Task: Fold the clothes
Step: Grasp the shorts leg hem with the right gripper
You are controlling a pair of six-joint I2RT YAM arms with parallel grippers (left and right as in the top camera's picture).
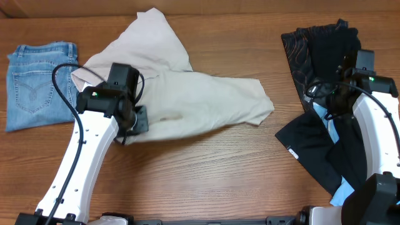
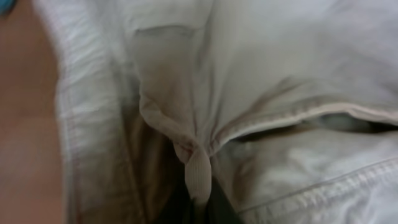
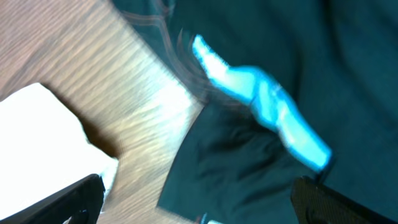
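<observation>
The pale beige shorts (image 1: 206, 103) lie crumpled across the middle of the table, one part folded up toward the back. My left gripper (image 1: 139, 119) holds up their near left edge. In the left wrist view the cloth (image 2: 280, 74) fills the frame, and the left gripper (image 2: 199, 208) is shut on a bunched fold with a ribbed belt loop (image 2: 198, 174) pinched between the dark fingers. My right gripper (image 3: 205, 199) hangs open over black cloth at the right, with nothing between its fingers (image 3: 81, 196).
Folded light-blue jeans (image 1: 37, 84) lie at the far left. A black patterned garment (image 1: 325, 50) and a flat black cloth (image 1: 312, 150) with a sky-blue strip (image 3: 261, 93) lie under the right arm. Bare wood runs along the front.
</observation>
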